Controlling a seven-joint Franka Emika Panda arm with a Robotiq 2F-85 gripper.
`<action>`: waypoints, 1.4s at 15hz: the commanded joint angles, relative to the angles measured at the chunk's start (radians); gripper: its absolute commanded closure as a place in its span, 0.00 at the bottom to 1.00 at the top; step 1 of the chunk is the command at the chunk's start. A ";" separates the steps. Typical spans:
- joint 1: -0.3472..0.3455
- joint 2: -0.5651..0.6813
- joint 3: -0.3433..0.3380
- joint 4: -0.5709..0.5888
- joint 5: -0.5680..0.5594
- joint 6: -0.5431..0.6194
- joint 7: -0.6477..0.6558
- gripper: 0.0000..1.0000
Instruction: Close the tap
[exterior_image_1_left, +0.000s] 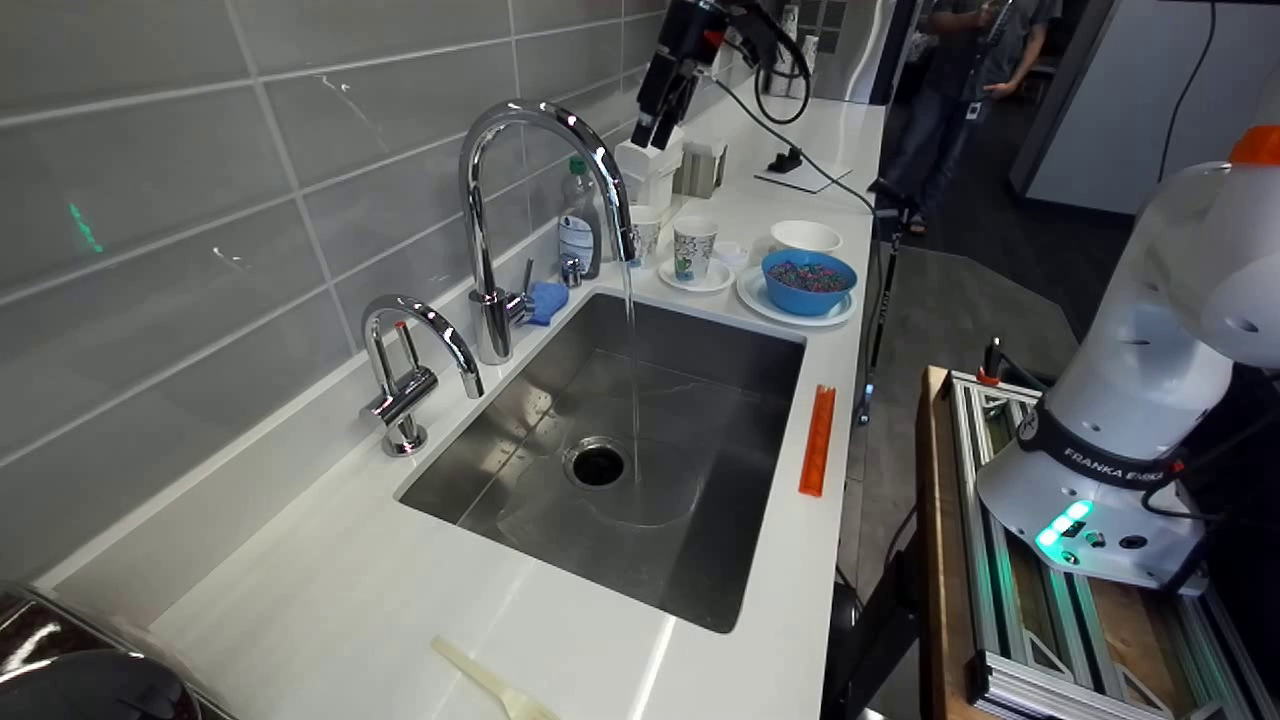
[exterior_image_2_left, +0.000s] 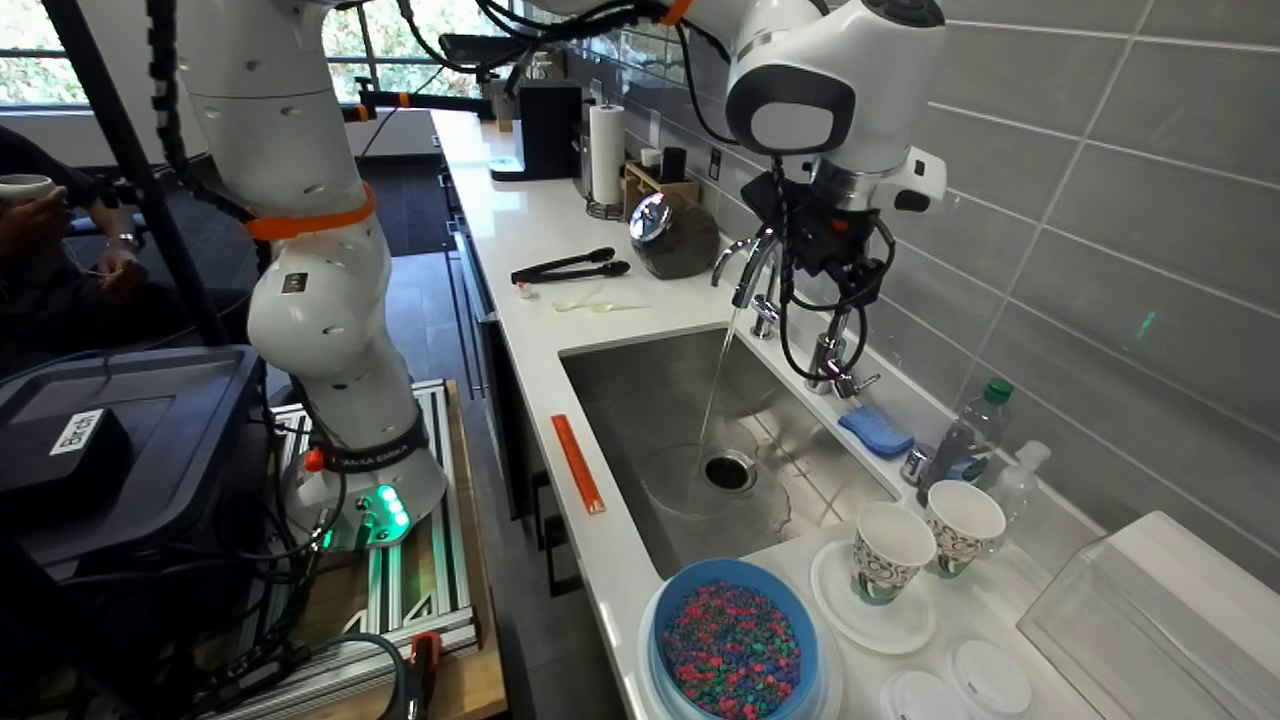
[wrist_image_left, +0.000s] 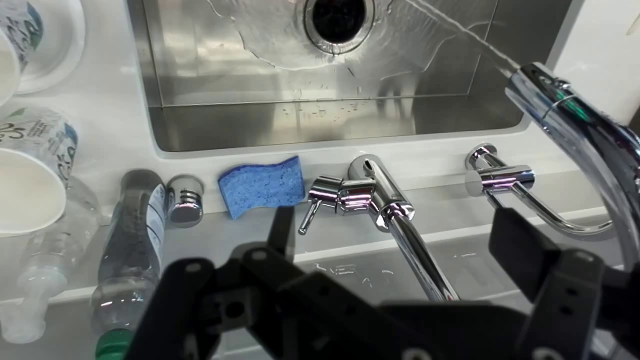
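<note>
The tap (exterior_image_1_left: 478, 235) is a tall chrome gooseneck faucet behind the sink, and water (exterior_image_1_left: 632, 380) runs from its spout into the basin. Its side lever (exterior_image_1_left: 521, 300) points upward from the body. In the wrist view the tap body (wrist_image_left: 382, 190) stands upside down in perspective, with the lever (wrist_image_left: 310, 216) near the left finger. My gripper (wrist_image_left: 398, 225) is open and empty; the tap's neck shows between its fingers. In an exterior view the gripper (exterior_image_1_left: 654, 135) hangs high above the counter, pointing down, apart from the tap. In an exterior view (exterior_image_2_left: 826, 355) cables partly hide the tap.
A short chrome tap (exterior_image_1_left: 400, 395) stands beside the tall one. A blue sponge (wrist_image_left: 262, 185), a green-capped bottle (exterior_image_1_left: 578, 225) and paper cups (exterior_image_1_left: 694, 248) stand near the lever side. A blue bowl (exterior_image_2_left: 740, 570) and an orange strip (exterior_image_1_left: 818, 440) lie along the sink (exterior_image_1_left: 760, 330).
</note>
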 joint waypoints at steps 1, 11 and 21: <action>-0.017 0.069 0.035 0.022 0.104 0.058 -0.042 0.00; -0.104 0.286 0.102 0.164 0.325 0.100 -0.189 0.00; -0.151 0.478 0.192 0.285 0.423 0.162 -0.192 0.00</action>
